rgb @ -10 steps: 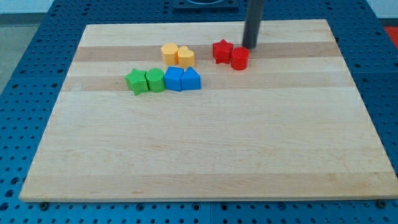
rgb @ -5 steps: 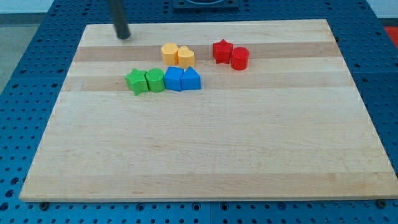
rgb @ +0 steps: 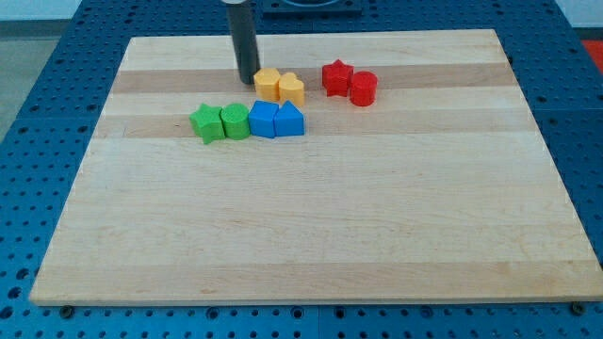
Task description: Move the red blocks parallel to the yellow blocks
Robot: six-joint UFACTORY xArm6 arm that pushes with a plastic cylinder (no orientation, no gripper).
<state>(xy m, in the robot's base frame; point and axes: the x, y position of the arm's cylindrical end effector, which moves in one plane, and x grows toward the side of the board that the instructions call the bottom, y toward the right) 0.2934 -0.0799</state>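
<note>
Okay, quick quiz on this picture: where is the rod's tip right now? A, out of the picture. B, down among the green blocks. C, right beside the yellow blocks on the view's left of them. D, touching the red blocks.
C: my tip sits on the board just at the view's left of the yellow blocks, up against the nearer one, well away from the red blocks and above the green blocks.

Smooth pale wooden board [rgb: 311,226], matt finish.
</note>
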